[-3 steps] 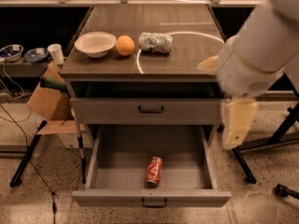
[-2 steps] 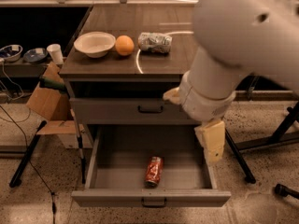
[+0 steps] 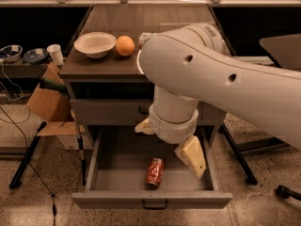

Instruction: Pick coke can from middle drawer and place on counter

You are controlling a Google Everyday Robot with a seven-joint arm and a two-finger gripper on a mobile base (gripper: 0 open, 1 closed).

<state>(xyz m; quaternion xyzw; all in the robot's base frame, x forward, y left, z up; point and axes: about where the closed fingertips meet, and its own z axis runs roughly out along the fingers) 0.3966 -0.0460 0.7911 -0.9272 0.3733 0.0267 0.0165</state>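
The coke can (image 3: pixel 154 172) lay on its side in the open middle drawer (image 3: pixel 150 200), long axis running front to back; the end effector (image 3: pixel 175 147) hung above the tray, spread and empty; the can sat just frontward of it, beside its lower finger.

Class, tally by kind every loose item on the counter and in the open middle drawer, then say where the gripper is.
White bowl: 1
Orange: 1
Coke can: 1
Pale item, mostly hidden by the arm: 1
Total: 4
Gripper hangs over the middle drawer, right of the coke can.
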